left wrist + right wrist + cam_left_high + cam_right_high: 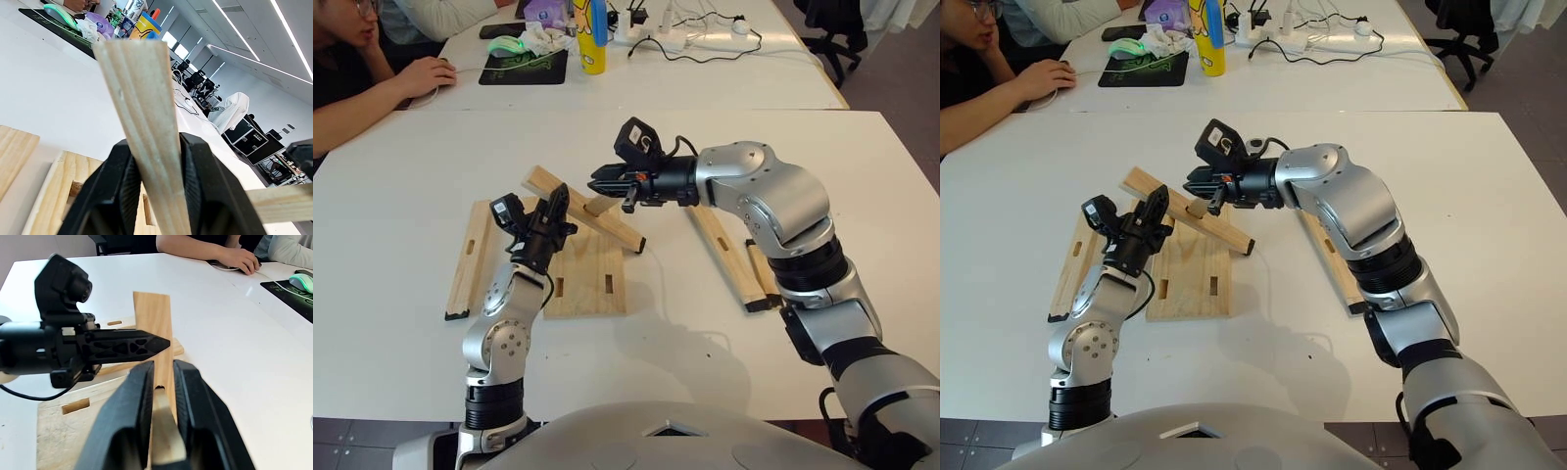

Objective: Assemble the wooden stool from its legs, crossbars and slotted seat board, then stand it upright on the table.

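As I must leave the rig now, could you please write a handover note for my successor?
Left gripper: shut on a stool leg, held tilted over the slotted seat board, which lies flat.
Right gripper: shut on a crossbar, its end at that leg.
Second leg lies left of the board; third leg and a further piece right of it.
Nothing visibly joined; whole assembly remains.

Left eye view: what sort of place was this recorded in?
Probably an open-plan office or lab: a mouse mat and power strip lie on the next desk, an office chair stands beside it, and long ceiling lights run overhead.
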You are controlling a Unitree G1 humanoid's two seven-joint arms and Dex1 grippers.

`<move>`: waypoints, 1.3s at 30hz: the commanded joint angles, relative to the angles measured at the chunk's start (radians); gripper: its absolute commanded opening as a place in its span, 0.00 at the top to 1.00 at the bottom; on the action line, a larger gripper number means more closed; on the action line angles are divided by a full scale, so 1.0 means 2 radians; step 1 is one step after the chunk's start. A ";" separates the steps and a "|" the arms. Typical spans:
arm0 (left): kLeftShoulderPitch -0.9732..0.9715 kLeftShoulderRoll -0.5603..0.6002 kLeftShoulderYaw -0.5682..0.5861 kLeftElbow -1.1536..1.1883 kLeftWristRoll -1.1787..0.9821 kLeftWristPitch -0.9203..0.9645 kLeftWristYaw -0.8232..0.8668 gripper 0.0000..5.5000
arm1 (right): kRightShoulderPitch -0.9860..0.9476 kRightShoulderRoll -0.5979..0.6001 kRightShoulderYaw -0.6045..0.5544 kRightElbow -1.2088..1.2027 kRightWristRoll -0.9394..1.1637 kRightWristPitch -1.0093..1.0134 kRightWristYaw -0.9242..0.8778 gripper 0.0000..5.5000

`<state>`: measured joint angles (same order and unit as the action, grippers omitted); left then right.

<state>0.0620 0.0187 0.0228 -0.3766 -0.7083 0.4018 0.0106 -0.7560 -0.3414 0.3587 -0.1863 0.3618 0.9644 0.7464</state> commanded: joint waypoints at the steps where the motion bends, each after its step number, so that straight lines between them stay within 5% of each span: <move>1: -0.019 0.004 -0.046 -0.003 0.008 0.043 -0.023 0.81 | 0.027 0.053 0.027 0.028 0.027 0.014 0.010 0.91; 9: -0.018 0.004 -0.039 -0.004 0.002 0.046 -0.019 0.81 | 0.012 0.062 -0.022 0.024 0.038 0.009 0.001 0.72; 36: -0.014 -0.004 -0.014 -0.010 0.001 0.067 -0.023 0.81 | 0.008 0.035 -0.076 0.030 0.049 0.007 -0.026 0.72; 39: -0.014 -0.005 -0.014 -0.011 0.001 0.068 -0.023 0.81 | 0.004 0.036 -0.080 0.028 0.052 0.011 -0.028 0.81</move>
<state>0.0194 0.0026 -0.0114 -0.4001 -0.7267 0.5177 -0.0458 -0.7311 -0.2752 0.2082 -0.1160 0.4503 0.9702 0.6994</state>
